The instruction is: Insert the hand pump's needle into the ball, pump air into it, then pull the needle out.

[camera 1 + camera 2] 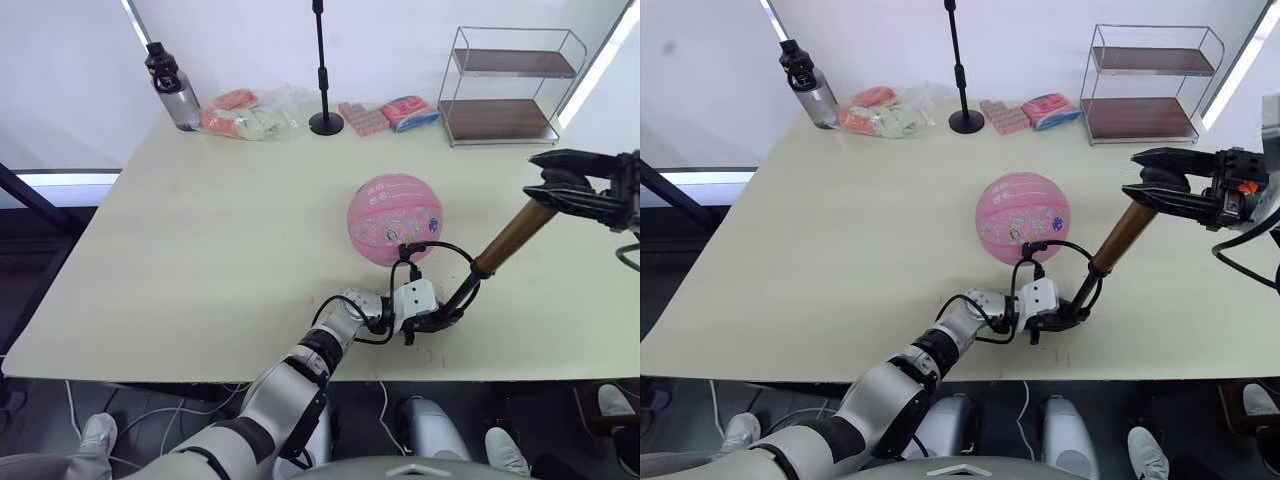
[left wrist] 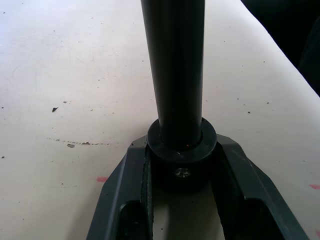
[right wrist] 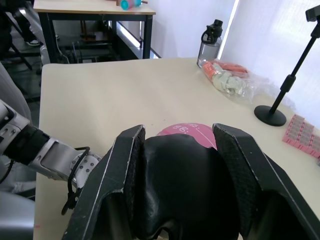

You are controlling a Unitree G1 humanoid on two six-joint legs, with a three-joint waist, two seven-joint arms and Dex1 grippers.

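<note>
Head views: the left gripper [image 1: 432, 318] clamps the hand pump [image 1: 500, 252] at its foot; the right gripper [image 1: 1150, 187] grips the handle. The ball [image 1: 394, 219], just beyond the left gripper, looks round, hose attached.

Wrist views confirm both holds. Needle removal remains.

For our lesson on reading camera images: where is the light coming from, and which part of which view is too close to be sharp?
Eye views: bright backlight from the white wall behind the table; the ball casts only a soft shadow. Left wrist view: the hand pump shows dark and soft, very close. Right wrist view: the black handle between the right gripper fingers looms blurred.
</note>
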